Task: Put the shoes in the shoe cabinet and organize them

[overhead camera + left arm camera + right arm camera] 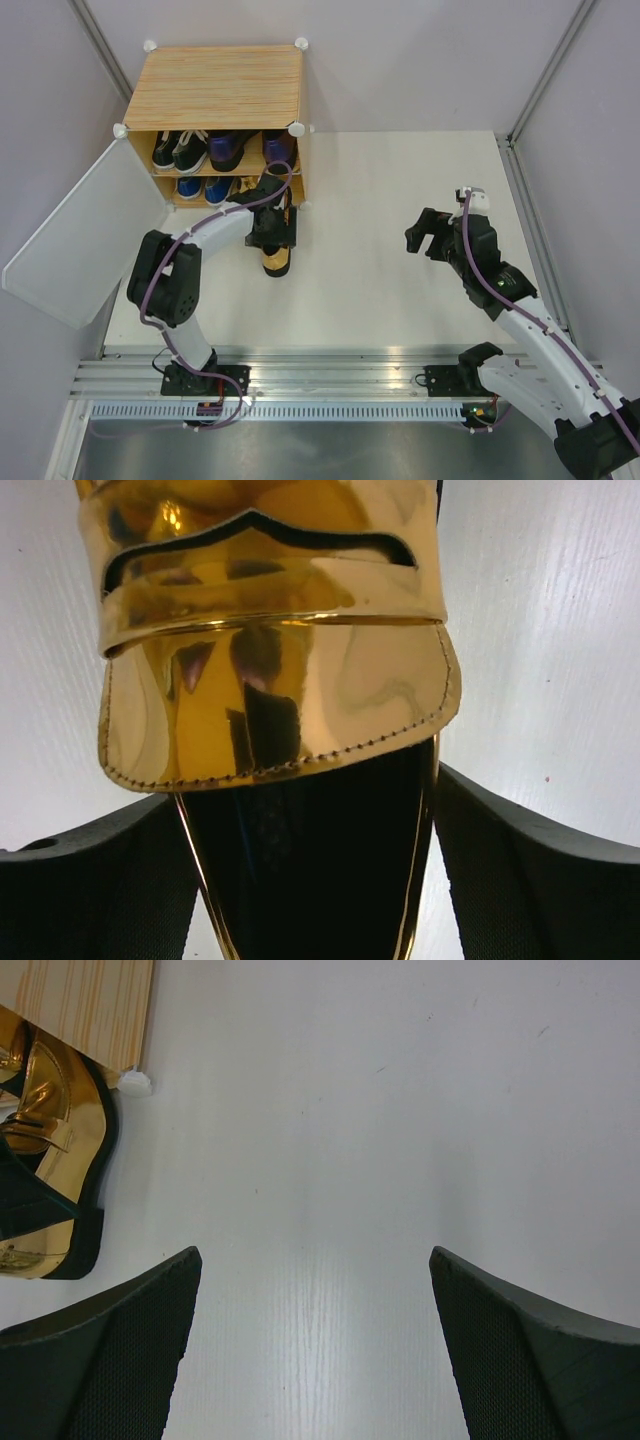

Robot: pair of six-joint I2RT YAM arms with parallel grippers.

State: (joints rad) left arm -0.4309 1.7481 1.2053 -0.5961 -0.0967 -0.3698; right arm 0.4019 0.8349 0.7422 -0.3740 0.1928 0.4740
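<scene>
Left pincer point(305, 800) straddles the gold shoe point(276, 258) on the tabletop point(400, 200), just before the shoe cabinet point(215, 85).
You can't tell whether it pinches; your right pincer point(315, 1260) hangs spread, well apart.

The white worktop point(400, 200) carries the wood-grain shoe cabinet point(215, 85) at its far left, with the door point(80, 240) swung open. A gold heel point(275, 260) rests on the worktop just in front of the cabinet's right side. The upper shelf holds black sneakers point(178, 150) and purple heels point(255, 148); the lower shelf holds blue sneakers point(203, 188)
</scene>
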